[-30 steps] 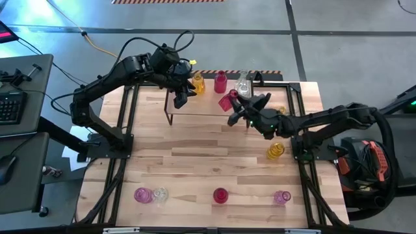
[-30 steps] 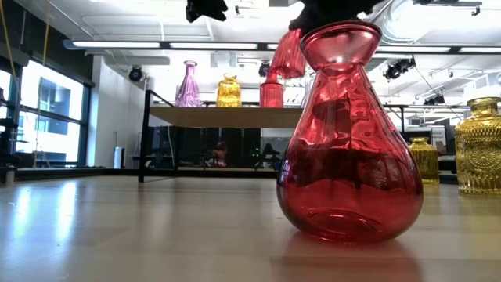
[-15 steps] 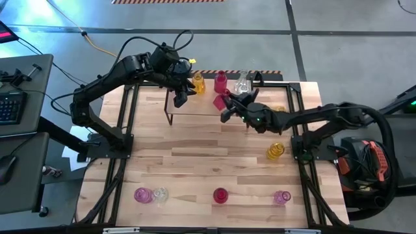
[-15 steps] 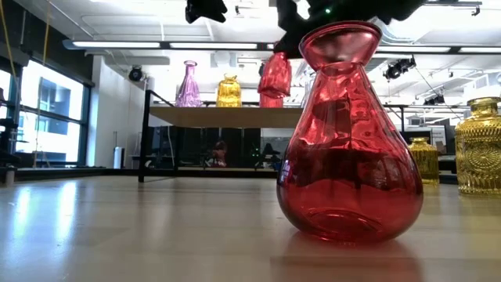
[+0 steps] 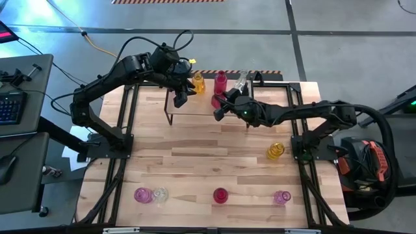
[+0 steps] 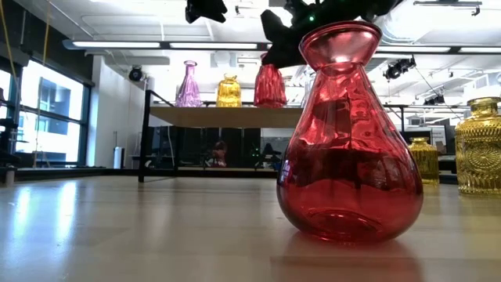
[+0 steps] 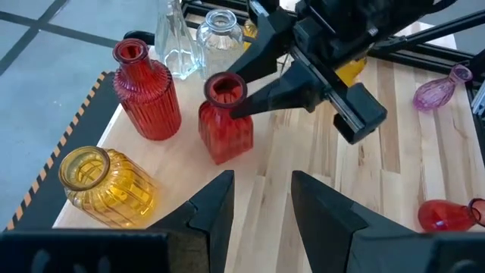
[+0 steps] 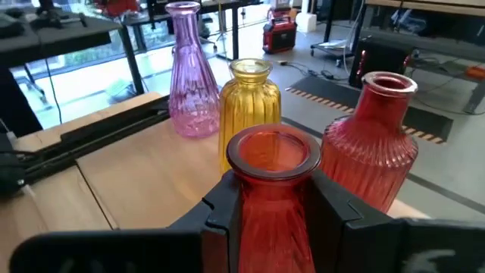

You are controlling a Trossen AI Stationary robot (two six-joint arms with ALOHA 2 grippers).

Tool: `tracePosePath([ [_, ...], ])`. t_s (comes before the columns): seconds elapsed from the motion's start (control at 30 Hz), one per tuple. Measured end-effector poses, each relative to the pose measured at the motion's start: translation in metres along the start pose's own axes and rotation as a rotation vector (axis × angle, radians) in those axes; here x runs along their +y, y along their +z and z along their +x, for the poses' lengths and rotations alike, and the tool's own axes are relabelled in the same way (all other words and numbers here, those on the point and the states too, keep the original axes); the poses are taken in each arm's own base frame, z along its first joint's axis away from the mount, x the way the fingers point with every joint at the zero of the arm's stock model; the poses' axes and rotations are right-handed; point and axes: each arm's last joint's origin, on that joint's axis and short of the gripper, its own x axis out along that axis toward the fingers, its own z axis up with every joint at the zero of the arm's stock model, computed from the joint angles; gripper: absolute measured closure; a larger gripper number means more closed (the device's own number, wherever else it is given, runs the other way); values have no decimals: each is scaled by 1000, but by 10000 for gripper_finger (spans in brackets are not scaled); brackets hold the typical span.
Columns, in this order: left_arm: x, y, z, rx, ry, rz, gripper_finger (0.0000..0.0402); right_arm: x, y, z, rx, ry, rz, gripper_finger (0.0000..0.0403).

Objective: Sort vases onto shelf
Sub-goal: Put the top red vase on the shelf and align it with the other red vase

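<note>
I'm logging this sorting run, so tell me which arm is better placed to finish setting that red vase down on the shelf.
The right. Its claw grips the red vase by the neck over the shelf. The left claw is empty.

Two black jointed arms with looping black cables and angular fingers.

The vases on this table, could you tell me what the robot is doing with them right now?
The right gripper holds a red vase by its neck over the small wooden shelf, beside another red vase and a yellow vase already standing there. A pink vase stands on the shelf too. The left gripper hangs open above the shelf's left end, holding nothing. More vases wait on the table, among them a red one near the front edge.
</note>
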Motion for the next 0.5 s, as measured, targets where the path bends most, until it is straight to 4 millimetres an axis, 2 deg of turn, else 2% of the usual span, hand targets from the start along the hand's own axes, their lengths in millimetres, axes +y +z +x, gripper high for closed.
tracePosePath([
  [0.27, 0, 0, 0, 0, 1, 0, 277, -3, -15, -1, -46, -45, 32, 324],
  [0.5, 0, 0, 0, 0, 2, 0, 277, -4, -15, -1, -55, -61, 12, 324],
])
